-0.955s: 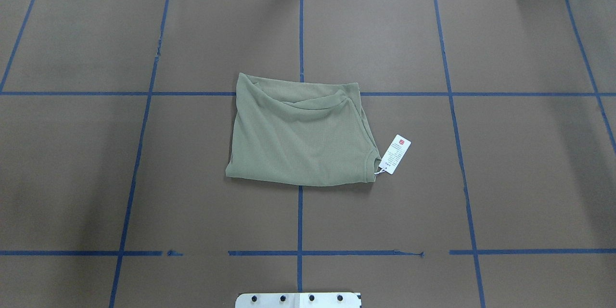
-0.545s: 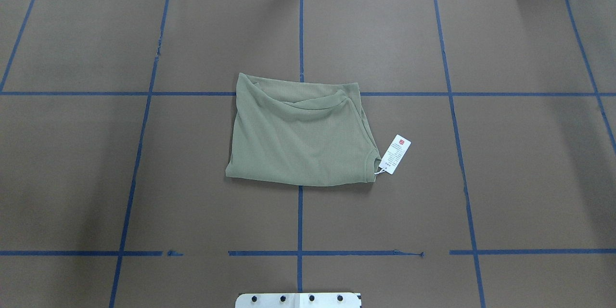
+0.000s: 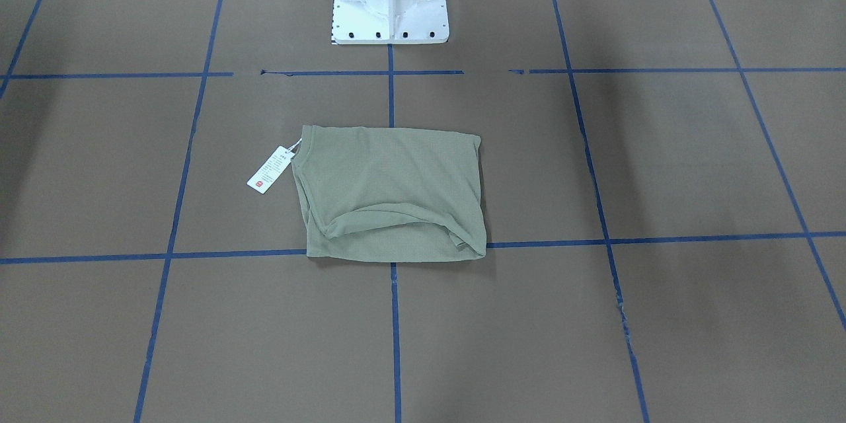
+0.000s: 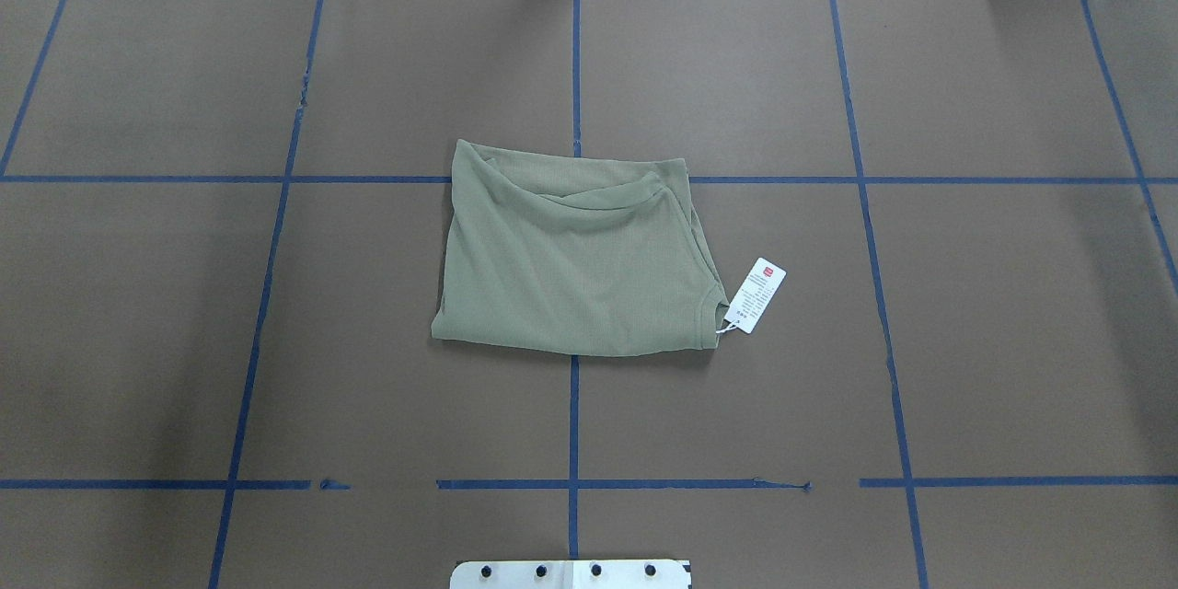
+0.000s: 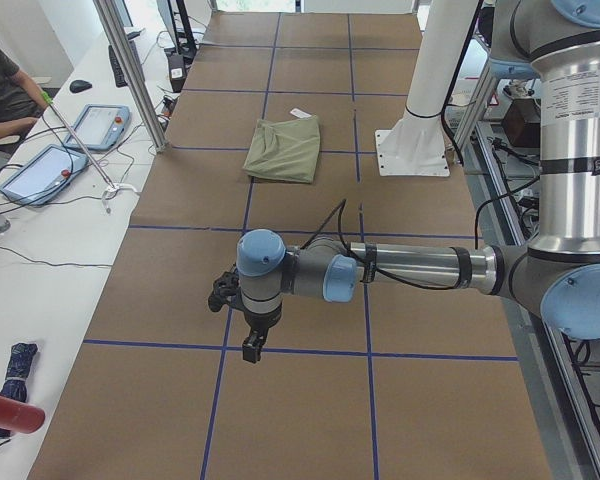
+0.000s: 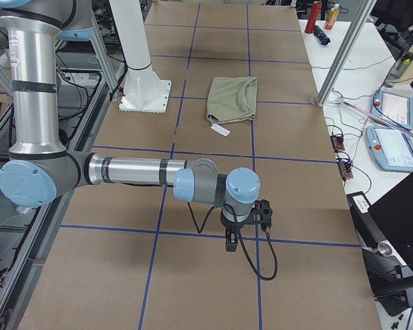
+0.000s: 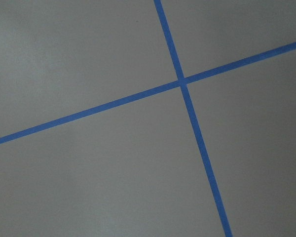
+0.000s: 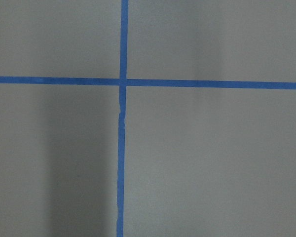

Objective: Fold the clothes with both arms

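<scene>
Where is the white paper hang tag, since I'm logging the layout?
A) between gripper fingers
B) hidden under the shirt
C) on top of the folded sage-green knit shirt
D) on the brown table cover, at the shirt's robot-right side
D: the white paper hang tag lies bare on the brown table cover, just off the robot-right edge of the folded sage-green knit shirt.

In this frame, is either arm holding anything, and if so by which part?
Nothing is held. The folded shirt lies free on the table, and the left gripper and right gripper hang over bare tabletop, well away from it.
</scene>
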Robot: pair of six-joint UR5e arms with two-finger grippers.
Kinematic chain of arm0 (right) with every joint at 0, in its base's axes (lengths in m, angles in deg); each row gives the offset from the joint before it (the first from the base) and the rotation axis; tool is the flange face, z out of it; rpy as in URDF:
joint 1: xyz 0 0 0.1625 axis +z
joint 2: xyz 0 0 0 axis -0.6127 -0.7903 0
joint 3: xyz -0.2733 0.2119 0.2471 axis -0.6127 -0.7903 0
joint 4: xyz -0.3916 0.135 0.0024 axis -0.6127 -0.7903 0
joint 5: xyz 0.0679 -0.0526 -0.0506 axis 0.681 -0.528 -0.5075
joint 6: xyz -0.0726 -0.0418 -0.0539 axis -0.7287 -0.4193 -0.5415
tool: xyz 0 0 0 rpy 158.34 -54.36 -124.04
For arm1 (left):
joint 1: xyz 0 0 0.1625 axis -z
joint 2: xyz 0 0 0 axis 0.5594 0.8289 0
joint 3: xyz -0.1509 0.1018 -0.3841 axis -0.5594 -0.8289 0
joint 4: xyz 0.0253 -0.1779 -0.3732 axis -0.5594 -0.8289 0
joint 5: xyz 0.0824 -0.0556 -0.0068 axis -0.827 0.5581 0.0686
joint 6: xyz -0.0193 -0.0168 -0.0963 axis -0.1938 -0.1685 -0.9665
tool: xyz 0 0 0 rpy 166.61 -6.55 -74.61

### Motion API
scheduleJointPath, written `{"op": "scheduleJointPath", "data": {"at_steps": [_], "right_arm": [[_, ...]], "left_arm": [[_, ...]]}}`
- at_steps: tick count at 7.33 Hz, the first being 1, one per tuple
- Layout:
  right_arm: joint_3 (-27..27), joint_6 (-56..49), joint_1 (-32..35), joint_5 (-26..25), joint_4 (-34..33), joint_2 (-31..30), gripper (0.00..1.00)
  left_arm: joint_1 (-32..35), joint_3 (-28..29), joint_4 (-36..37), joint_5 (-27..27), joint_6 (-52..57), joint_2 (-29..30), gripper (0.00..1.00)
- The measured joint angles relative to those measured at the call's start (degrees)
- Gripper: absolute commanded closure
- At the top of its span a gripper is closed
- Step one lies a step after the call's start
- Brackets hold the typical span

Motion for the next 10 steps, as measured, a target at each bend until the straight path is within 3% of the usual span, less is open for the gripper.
{"op": "scheduleJointPath", "data": {"at_steps": [5, 10], "right_arm": [[-0.36, 1.39, -0.23, 0.30, 1.25, 0.15, 0.00], [-0.35, 1.47, -0.25, 0.31, 1.27, 0.26, 0.00]], "left_arm": [[0.01, 0.74, 0.13, 0.56, -11.69, -0.05, 0.00], [-0.01, 0.93, 0.13, 1.98, -14.10, -0.05, 0.00]]}}
